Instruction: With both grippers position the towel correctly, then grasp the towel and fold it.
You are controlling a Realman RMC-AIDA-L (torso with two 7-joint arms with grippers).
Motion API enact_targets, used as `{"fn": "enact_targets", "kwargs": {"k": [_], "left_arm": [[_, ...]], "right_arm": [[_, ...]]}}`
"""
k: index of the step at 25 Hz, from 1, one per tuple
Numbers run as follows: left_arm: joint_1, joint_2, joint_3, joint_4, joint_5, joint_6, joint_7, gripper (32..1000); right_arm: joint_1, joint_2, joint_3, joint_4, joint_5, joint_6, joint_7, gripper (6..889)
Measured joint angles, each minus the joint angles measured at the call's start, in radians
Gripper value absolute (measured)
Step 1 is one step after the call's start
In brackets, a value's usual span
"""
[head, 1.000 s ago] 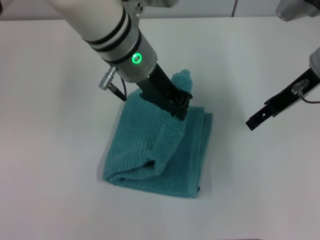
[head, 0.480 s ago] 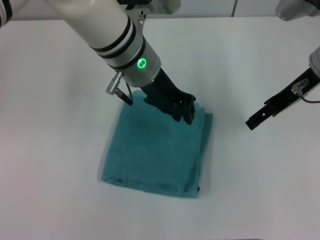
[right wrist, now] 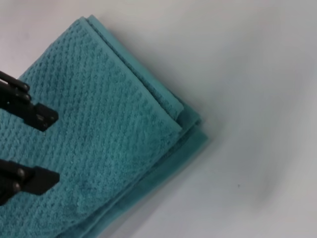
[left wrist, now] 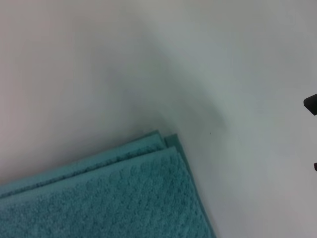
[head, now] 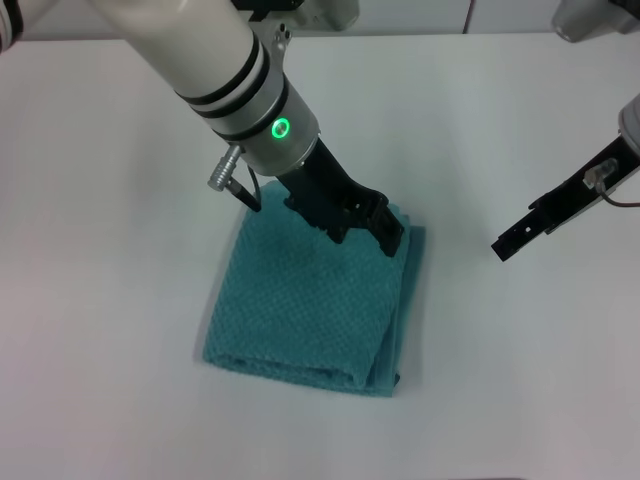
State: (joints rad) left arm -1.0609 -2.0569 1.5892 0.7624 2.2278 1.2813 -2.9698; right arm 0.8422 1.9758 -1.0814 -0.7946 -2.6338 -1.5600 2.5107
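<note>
Since a second ago the raised flap has dropped: the towel (head: 315, 300) now lies flat and folded on the white worktop (head: 110, 260), and the left gripper (head: 368, 228) has let go of it.

Head view: the towel sits just below centre, its layered edges along the 3 o'clock side. The left gripper hangs over the towel's 1 o'clock corner, fingers apart and holding nothing. The right gripper (head: 503, 245) hovers well apart from the towel at 3 o'clock, over bare worktop; its fingers are apart.

Left wrist view: one stacked corner of the towel (left wrist: 124, 198) fills the 7 o'clock part, with bare worktop (left wrist: 148, 59) beyond it.

Right wrist view: the towel (right wrist: 104, 139) lies from 10 o'clock down to 6 o'clock, its layers stepped at the corner. The right gripper's two fingers (right wrist: 39, 115) show at 9 o'clock, apart, in front of the cloth.
</note>
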Motion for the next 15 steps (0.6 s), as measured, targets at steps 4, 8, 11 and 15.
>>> {"fn": "enact_targets", "kwargs": {"k": [4, 8, 11, 15], "left_arm": [[0.000, 0.0051, -0.001, 0.000, 0.003, 0.009, -0.005, 730], [-0.001, 0.0075, -0.006, 0.003, 0.006, 0.019, -0.006, 793], [0.000, 0.0087, -0.007, 0.003, 0.009, 0.022, -0.008, 840], [-0.002, 0.0091, -0.008, 0.002, 0.029, 0.032, -0.010, 854]], "right_arm": [[0.000, 0.000, 0.000, 0.000, 0.000, 0.000, 0.000, 854], [-0.001, 0.000, 0.000, 0.000, 0.000, 0.000, 0.000, 854], [-0.001, 0.000, 0.000, 0.000, 0.000, 0.000, 0.000, 854], [-0.002, 0.000, 0.000, 0.000, 0.000, 0.000, 0.001, 854]]}}
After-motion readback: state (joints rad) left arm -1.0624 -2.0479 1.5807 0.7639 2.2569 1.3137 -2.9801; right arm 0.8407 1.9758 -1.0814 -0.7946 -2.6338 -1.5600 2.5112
